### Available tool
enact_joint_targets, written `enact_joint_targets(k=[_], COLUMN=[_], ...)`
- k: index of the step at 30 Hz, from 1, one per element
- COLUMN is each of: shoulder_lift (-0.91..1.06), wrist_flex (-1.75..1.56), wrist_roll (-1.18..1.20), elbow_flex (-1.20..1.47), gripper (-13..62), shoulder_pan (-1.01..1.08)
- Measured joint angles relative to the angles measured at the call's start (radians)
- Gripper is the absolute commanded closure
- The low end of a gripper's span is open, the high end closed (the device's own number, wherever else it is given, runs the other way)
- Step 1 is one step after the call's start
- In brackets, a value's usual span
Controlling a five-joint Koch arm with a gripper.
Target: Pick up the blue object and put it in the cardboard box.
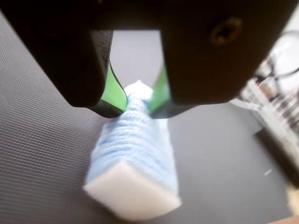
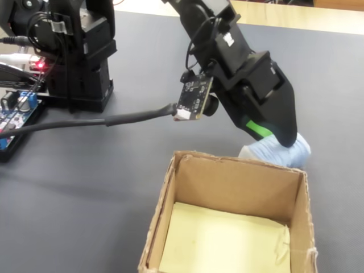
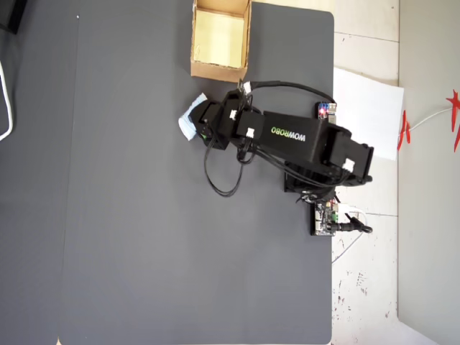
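Note:
The blue object [image 1: 133, 158], a pale blue striped block with a white end face, is pinched between the green-lined black jaws of my gripper [image 1: 138, 103], which is shut on it. In the fixed view the blue object [image 2: 280, 152] pokes out under the gripper [image 2: 281, 142] just behind the far wall of the cardboard box [image 2: 227, 187], which stands open with a pale yellow inside. From overhead, the blue object [image 3: 191, 119] lies a short way below and left of the cardboard box [image 3: 219, 70], at the gripper [image 3: 200, 126]. Whether the block touches the mat I cannot tell.
The arm's black base [image 2: 79, 51] stands at the left in the fixed view, with circuit boards [image 2: 14, 116] and a thick cable [image 2: 85, 122] running across the dark grey mat [image 3: 129, 215]. White paper [image 3: 366, 108] lies off the mat's right edge in the overhead view.

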Motion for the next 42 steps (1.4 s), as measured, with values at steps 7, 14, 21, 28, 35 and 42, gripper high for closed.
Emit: enact_joint_targets(k=[7, 14, 21, 28, 35, 42], shoulder_lift=[0.000, 0.000, 0.000, -0.006, -0.089, -0.176], wrist_flex=[-0.104, -0.080, 0.044, 0.049, 0.092, 0.179], wrist_roll=[0.089, 0.133, 0.202, 0.265, 0.281, 0.285], elbow_flex=[0.026, 0.028, 0.028, 0.006, -0.109, -0.239], gripper=[60.4, 28.5, 18.6, 18.6, 18.6, 19.2], shoulder_pan=[0.012, 0.021, 0.026, 0.060, 0.063, 0.063])
